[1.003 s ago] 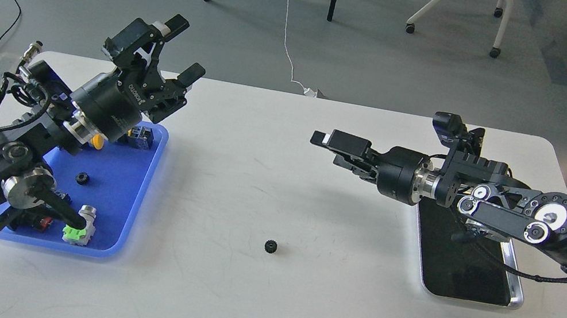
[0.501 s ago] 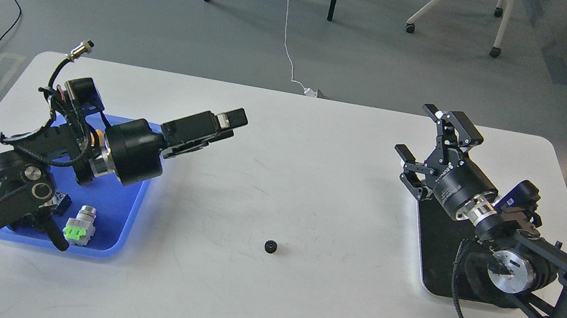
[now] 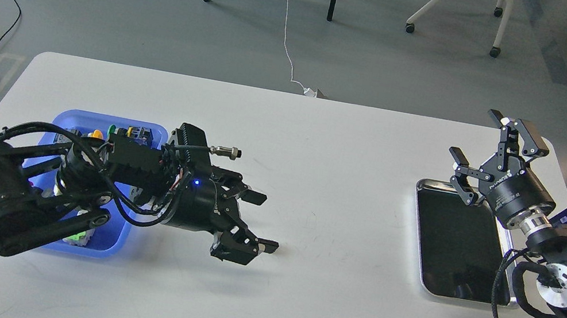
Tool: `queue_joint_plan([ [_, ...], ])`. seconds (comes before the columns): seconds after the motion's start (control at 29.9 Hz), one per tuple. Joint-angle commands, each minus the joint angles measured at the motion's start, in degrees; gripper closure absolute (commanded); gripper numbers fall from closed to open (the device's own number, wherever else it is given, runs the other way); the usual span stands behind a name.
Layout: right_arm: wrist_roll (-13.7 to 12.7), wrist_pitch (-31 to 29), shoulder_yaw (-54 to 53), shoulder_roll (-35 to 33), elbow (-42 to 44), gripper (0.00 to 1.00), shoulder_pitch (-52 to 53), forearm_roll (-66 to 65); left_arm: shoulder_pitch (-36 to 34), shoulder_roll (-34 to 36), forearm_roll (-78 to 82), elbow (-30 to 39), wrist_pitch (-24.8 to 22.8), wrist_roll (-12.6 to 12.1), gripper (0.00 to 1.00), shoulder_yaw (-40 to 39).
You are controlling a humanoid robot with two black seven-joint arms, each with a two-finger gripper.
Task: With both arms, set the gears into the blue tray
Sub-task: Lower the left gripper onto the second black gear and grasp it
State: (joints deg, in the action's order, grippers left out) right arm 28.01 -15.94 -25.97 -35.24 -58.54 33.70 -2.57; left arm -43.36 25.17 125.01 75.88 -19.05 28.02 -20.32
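Note:
The blue tray (image 3: 70, 119) lies at the table's left, mostly covered by my left arm. My left gripper (image 3: 259, 221) reaches out low over the middle of the white table (image 3: 316, 304), open, with its lower fingertip (image 3: 268, 245) close to the surface. No gears show; any on the table or in the tray are hidden by the arm and gripper. My right gripper (image 3: 495, 147) is raised at the far right, open and empty, above the back edge of the metal-rimmed dark tray.
Colourful push-button switches (image 3: 139, 132) sit at the blue tray's far edge. The shiny metal-rimmed dark tray (image 3: 458, 242) lies at the right. Chair legs and cables stand on the floor beyond the table.
My left arm swung down and to the right, bringing its open gripper low over the spot where a gear lay. My right gripper drew back to the right, off the table's middle.

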Motion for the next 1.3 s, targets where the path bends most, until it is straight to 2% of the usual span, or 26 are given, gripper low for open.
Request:
queue_joint_plan([
  [0.0,0.0,-1.7,0.0,-1.0,0.4,0.04,-1.1,0.0,-1.8,-3.2,0.0,-3.6,0.1,0.0,0.04,2.3],
  [0.3,0.0,-3.5,-0.5,-1.5,1.2,0.04,-2.4,0.4,-3.2,-8.4,0.0,-10.7,0.2,0.0,0.06,7.2],
  [0.43,0.0,-3.5,-0.7,-1.7,1.2,0.04,-2.4,0.4,-3.0,-9.0,0.0,-12.7,0.3,0.0,0.16,7.3],
  [0.67,0.0,-3.5,-0.7,-2.1,1.2,0.04,-2.5,0.4,-2.2,-8.4,0.0,-13.3,0.2,0.0,0.27,8.5],
  [0.94,0.0,-3.6,-0.7,-2.3,1.1,0.04,-2.5,0.4,-1.6,-8.1,0.0,-13.6,0.2,0.0,0.30,9.5],
  [1.07,0.0,-3.6,-0.7,-2.3,1.1,0.04,-2.5,0.4,-1.6,-8.1,0.0,-13.7,0.2,0.0,0.42,9.5],
  [1.2,0.0,-3.6,-0.7,-2.3,1.1,0.04,-2.5,0.4,-1.6,-8.4,0.0,-14.5,0.2,0.0,0.70,9.5],
  [1.27,0.0,-3.6,-0.7,-2.3,1.1,0.04,-2.5,0.4,-1.6,-8.4,0.0,-14.5,0.2,0.0,0.70,9.5],
])
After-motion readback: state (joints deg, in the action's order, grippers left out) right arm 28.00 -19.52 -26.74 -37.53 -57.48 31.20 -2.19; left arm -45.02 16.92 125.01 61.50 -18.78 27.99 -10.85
